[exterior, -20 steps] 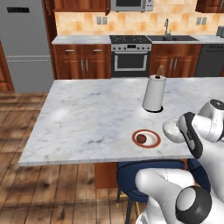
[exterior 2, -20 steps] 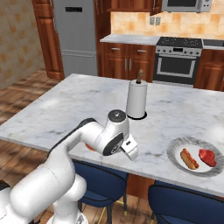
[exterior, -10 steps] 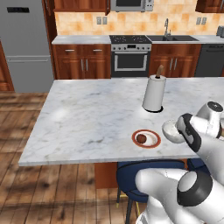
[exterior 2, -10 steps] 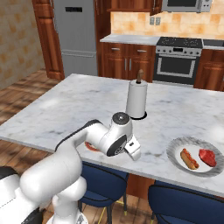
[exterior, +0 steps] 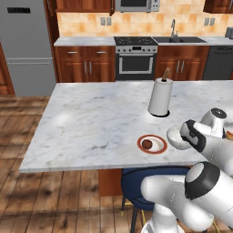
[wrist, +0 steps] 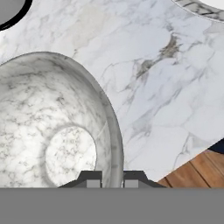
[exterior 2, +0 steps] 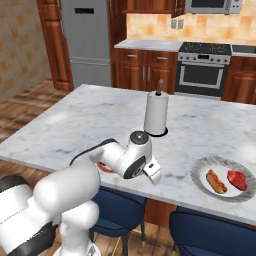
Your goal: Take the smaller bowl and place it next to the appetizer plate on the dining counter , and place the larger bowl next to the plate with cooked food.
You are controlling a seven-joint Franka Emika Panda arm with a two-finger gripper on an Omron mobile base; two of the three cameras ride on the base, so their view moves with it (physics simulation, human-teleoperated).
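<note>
- Hand view: the small round bowl of speckled grey-white stone [wrist: 57,140] is held under the gripper [wrist: 112,177], whose two dark tips are pinching its smooth curved rim.
- The bowl is held tilted above the big white marble counter [exterior: 91,123] with grey veins, just beside the little white plate with a red-brown rim [exterior: 152,144].
- The counter's front edge is lying close by, with wood floor [wrist: 199,168] below.
- The tall white paper towel roll [exterior 2: 155,112] is standing well apart.

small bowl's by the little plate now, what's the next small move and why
Probably keep the end effector shut and move the bowl on toward the plate and down: it is shut on the grey bowl rim, and the bowl is still held near the appetizer plate, above the counter.
</note>
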